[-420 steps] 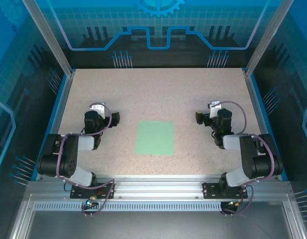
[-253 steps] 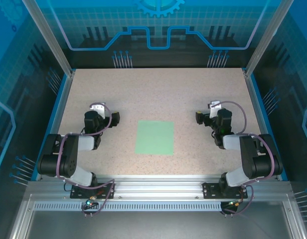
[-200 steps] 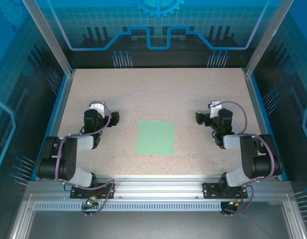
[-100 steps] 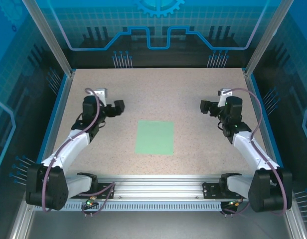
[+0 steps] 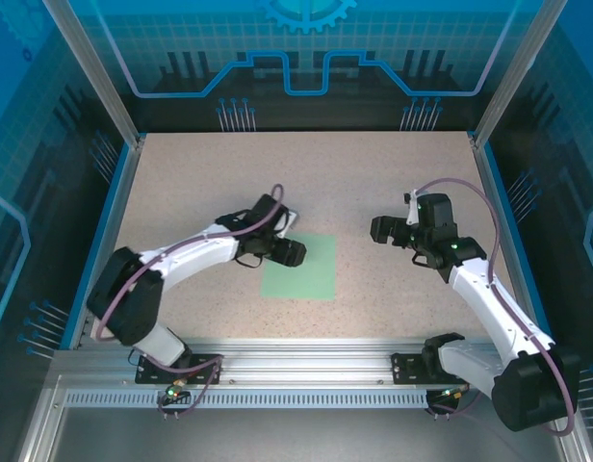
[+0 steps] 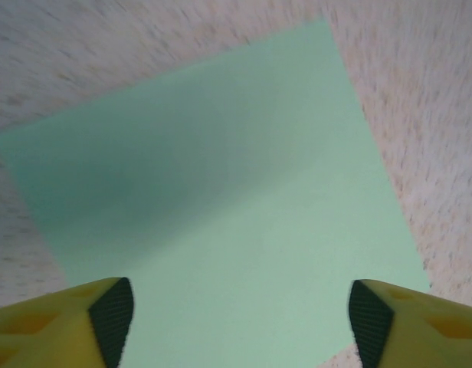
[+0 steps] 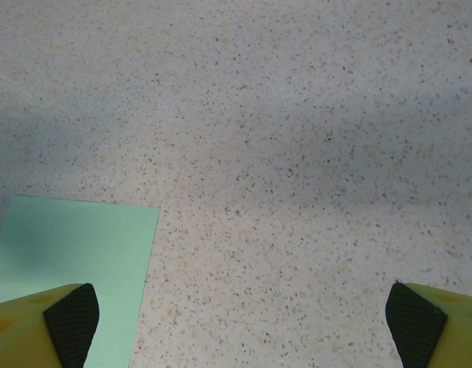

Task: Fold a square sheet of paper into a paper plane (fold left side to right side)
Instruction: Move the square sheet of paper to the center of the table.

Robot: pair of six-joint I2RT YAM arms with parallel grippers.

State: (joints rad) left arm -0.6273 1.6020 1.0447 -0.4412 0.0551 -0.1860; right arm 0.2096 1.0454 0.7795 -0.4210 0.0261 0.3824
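The left arm had swung in from the bench [image 5: 306, 173] side since the earlier frames. The left hand [image 5: 291, 253] sat over the left edge of the square sheet of paper [image 5: 306, 271]. The right hand [image 5: 377, 231] hung near its right edge, not touching. Both hands were spread, nothing pinched. The sheet lay flat mid-bench, 0 folds yet. It looked thin, light and floppy, likely to slide on the speckled top. Best taken at the left edge or a left corner and lifted gently to avoid stray creases.
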